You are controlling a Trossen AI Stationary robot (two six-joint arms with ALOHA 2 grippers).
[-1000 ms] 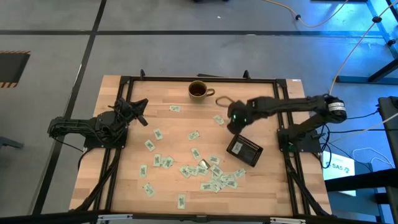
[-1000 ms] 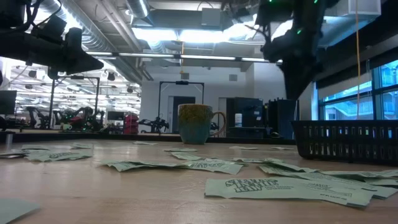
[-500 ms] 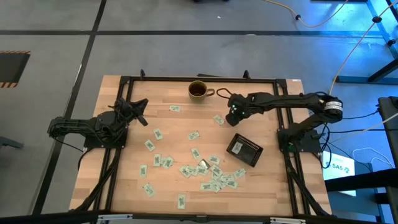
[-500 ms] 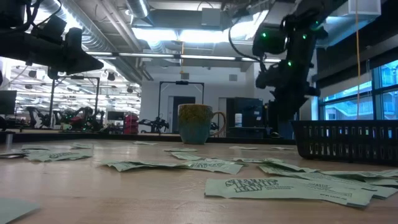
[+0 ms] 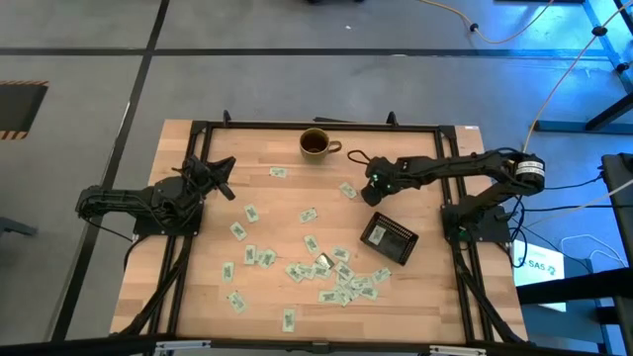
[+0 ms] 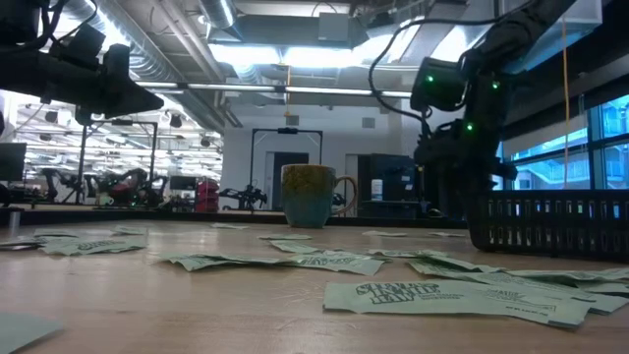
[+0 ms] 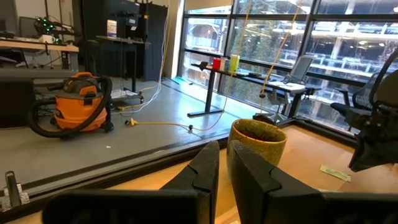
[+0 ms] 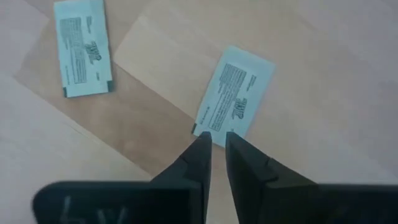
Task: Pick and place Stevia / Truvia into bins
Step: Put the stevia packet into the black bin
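Many pale green and white sachets [image 5: 341, 282] lie flat and scattered over the wooden table, thickest near its near edge. The black tray [image 5: 389, 238] stands on the right part of the table. My right gripper [image 5: 373, 191] points down between the tray and the mug, fingers slightly open. In the right wrist view its tips [image 8: 214, 135] stand over the near edge of one sachet [image 8: 237, 96], with a second sachet [image 8: 82, 48] lying beside it. My left gripper [image 5: 227, 190] waits shut above the table's left side. My right gripper comes from above, pointing down, with its fingertips [image 8: 202, 143] at the sachet's short edge [image 8: 208, 127]. The sachet lies flat on the table. I cannot tell whether the tips touch it.
A round brown mug [image 5: 315, 144] stands near the far edge; the left wrist view shows it [image 7: 256, 143] just ahead of the left fingers. In the low view the tray [image 6: 550, 221] stands in front of the right arm [image 6: 452, 128]. Bare wood lies around the left gripper.
My right gripper has moved away from above the tray toward the far edge and has come down toward the table, ending over a single sachet. The left arm, the tray and the sachets have kept still.
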